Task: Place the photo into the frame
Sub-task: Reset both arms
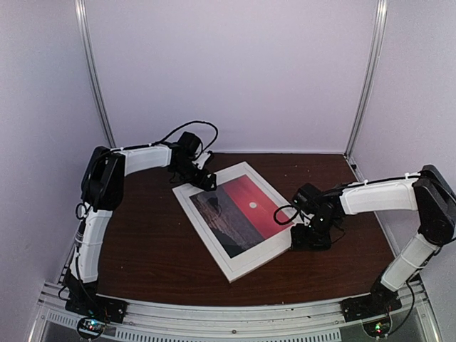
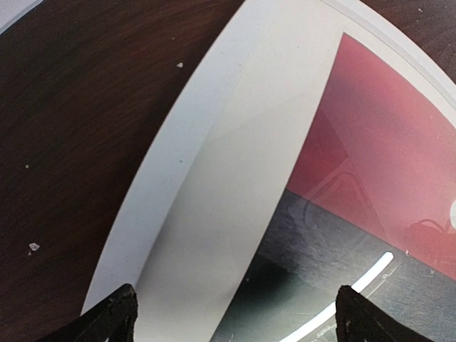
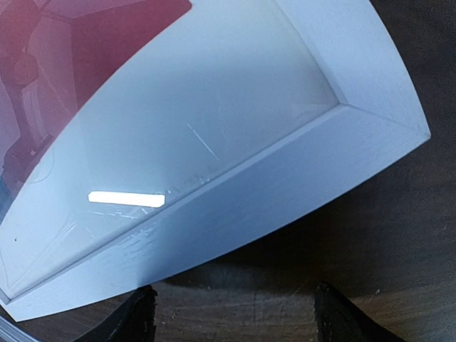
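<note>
At opposite frame (image 1: 212,246) edges, left claw (image 2: 235,317) and right claw (image 3: 234,313) gape, seemingly touching nothing; photo (image 1: 239,214) inside.

The top camera looks down from high behind the near edge of the tabletop (image 1: 157,242) and sees all of it. The 2 wrist cameras look down from very near, each on 1 side of the frame (image 1: 205,228), which all 3 views share.

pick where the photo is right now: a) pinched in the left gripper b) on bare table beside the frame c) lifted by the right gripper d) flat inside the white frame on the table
d: the photo lies flat within the frame, white border all round it, on the table.
</note>
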